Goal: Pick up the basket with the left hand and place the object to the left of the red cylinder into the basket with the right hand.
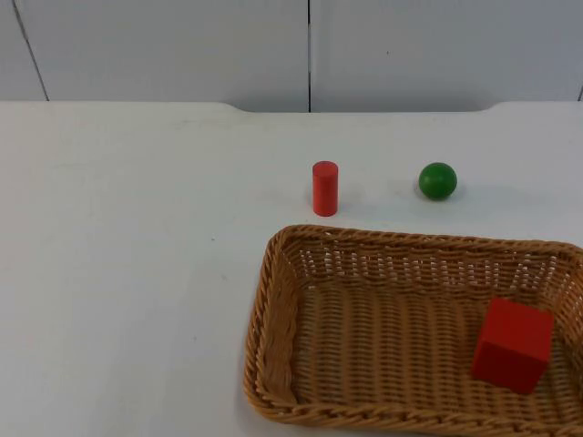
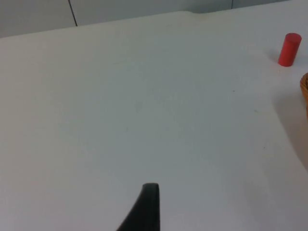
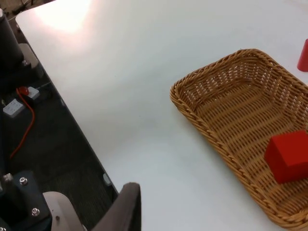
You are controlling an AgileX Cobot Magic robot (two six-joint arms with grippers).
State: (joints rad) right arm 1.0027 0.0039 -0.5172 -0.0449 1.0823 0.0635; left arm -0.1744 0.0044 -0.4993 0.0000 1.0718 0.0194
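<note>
Top view shows the wicker basket resting on the surface with a red cube already inside, near the red cylinder and green ball; whether either arm's fingers are open cannot be told.

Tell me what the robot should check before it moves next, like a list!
1. Basket flat on the table: ok.
2. Red cube lying inside the basket: ok.
3. Red cylinder standing upright behind the basket: ok.
4. Something waiting left of the red cylinder: not ok, just bare table there.
5. Green ball right of the cylinder, apart from it: ok.
6. Left gripper's fingertip and right gripper's fingertip open or shut: cannot tell.
</note>
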